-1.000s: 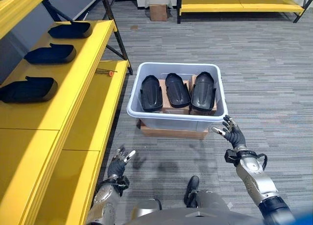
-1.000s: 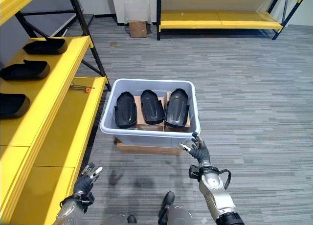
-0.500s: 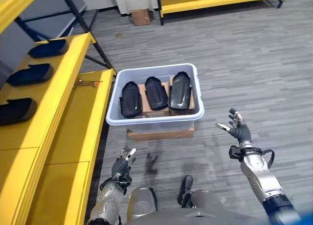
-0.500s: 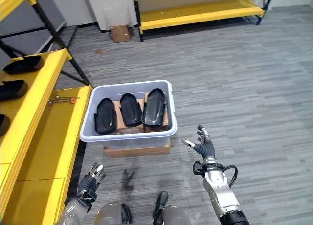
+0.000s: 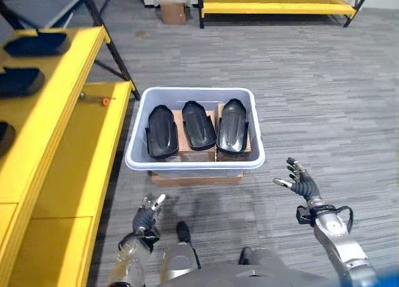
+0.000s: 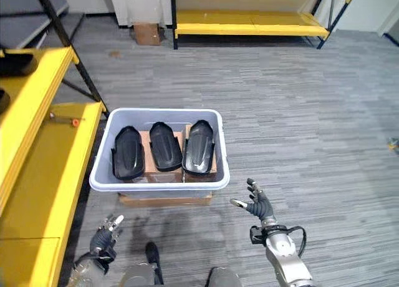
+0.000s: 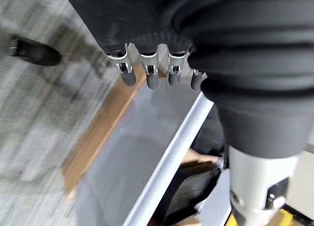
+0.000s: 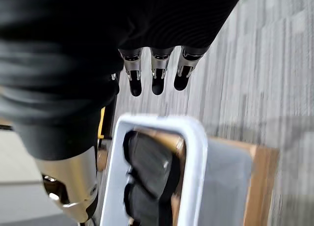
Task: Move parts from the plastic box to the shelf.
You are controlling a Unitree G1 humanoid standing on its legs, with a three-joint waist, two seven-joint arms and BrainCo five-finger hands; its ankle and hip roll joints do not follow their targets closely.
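Three black curved plastic parts [image 5: 197, 126] are sitting side by side in the pale grey plastic box [image 5: 194, 164]. Left hand [image 5: 147, 215] and right hand [image 5: 301, 184] are hovering just short of it, fingers loose, holding nothing.

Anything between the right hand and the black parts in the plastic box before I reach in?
Only the box's own wall. The right hand, fingers open, hovers over the floor off the near right corner of the plastic box; the nearest black part lies beyond that rim, so the reach likely has to go over it. The box is open on top.
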